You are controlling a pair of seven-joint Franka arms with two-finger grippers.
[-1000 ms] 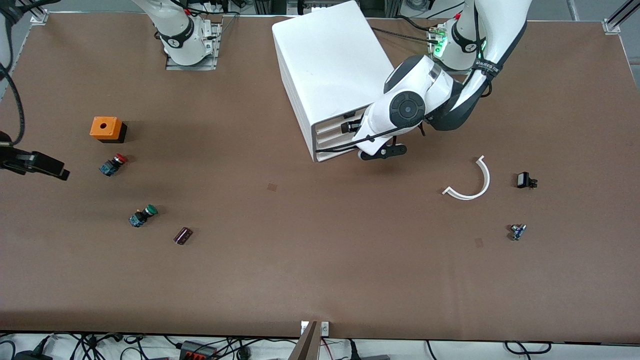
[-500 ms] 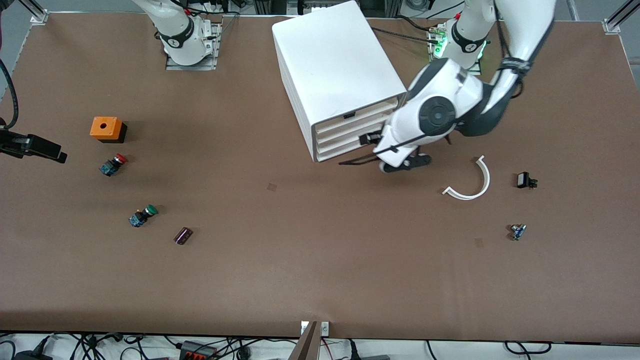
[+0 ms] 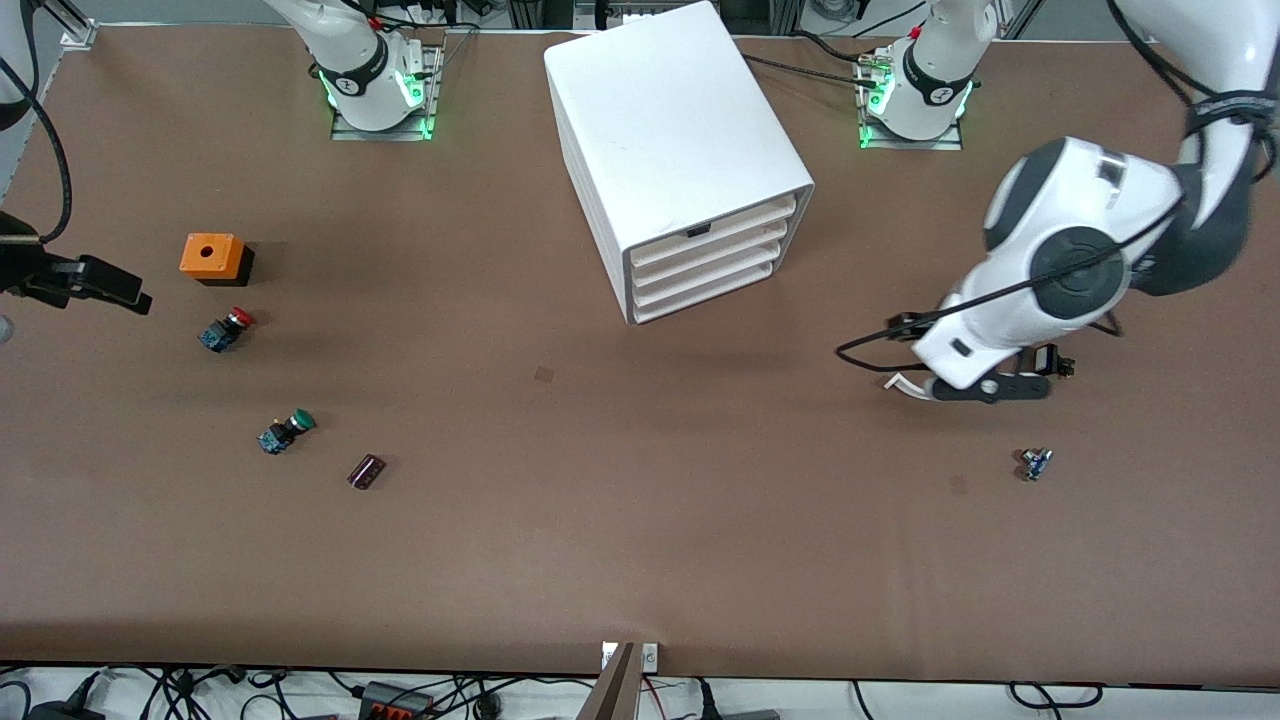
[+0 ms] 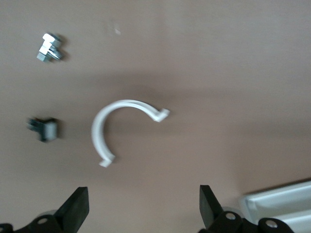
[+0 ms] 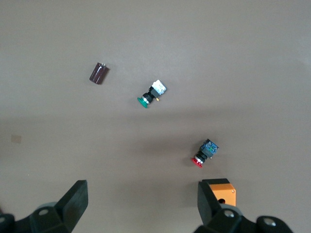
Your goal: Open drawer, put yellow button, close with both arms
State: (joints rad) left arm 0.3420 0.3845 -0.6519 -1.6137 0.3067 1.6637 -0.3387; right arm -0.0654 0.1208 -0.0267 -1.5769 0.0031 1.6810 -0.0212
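The white cabinet [image 3: 670,120] stands at the table's middle near the bases. Its uppermost drawer [image 3: 715,228] sits flush with the three below it, shut. A corner of the cabinet shows in the left wrist view [image 4: 282,204]. The yellow button is not in view anywhere. My left gripper [image 3: 908,324] is open and empty over the table beside a white C-shaped ring [image 4: 116,126], away from the cabinet; its fingers [image 4: 77,208] stand wide apart. My right gripper [image 3: 70,280] is open and empty over the right arm's end of the table, near an orange box [image 5: 221,190].
A red-capped button [image 3: 226,328], a green-capped button [image 3: 286,432], a dark cylinder [image 3: 366,471] and the orange box [image 3: 212,258] lie toward the right arm's end. A small black part [image 3: 1055,362] and a small metal piece [image 3: 1035,463] lie toward the left arm's end.
My left arm has swung away from the cabinet's drawer fronts toward its own end of the table, to over the white ring. The right gripper has shifted slightly.
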